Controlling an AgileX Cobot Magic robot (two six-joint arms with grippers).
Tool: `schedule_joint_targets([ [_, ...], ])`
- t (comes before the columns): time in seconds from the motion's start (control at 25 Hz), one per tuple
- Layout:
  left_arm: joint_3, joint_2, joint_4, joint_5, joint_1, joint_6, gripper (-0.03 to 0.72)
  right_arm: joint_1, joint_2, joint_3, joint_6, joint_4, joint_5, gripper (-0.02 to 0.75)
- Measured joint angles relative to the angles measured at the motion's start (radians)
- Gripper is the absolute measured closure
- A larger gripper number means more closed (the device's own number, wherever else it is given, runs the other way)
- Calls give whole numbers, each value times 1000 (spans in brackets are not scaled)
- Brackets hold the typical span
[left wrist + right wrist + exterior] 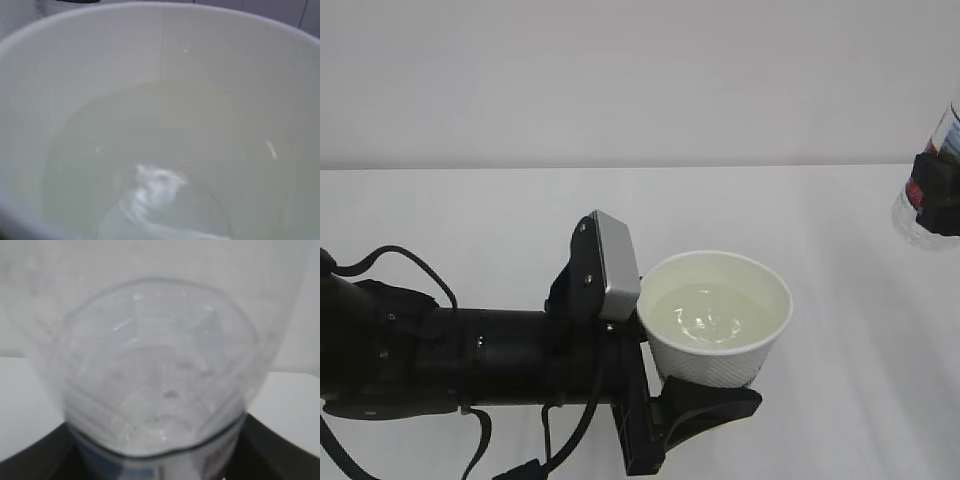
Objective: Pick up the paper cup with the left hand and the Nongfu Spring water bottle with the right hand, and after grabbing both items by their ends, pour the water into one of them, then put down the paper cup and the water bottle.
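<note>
— Well, the left hand (pixel 705 395) clamps the paper cup (pixel 716 318) low down, water (pixel 708 312) inside; the right hand (pixel 942 195) grips the Nongfu Spring water bottle (pixel 926 222) far right.

— Set down crooked, the cup could slop — it's rather full.

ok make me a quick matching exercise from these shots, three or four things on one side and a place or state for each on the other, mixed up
Things:
1. paper cup
2. Nongfu Spring water bottle
3. water
4. left hand

Places or states:
A. at the far right edge of the exterior view, held in the right hand
B. pale and clear, lying inside the cup
C. black, closed around the cup's lower part
D. white, upright, near the middle of the exterior view

Pairs: 1-D, 2-A, 3-B, 4-C
</note>
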Motion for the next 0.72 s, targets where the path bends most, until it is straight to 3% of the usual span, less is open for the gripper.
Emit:
schedule_joint_targets([
  [0.72, 0, 2, -267, 6, 0, 68, 109, 0, 0, 0, 0, 0, 2, 260],
])
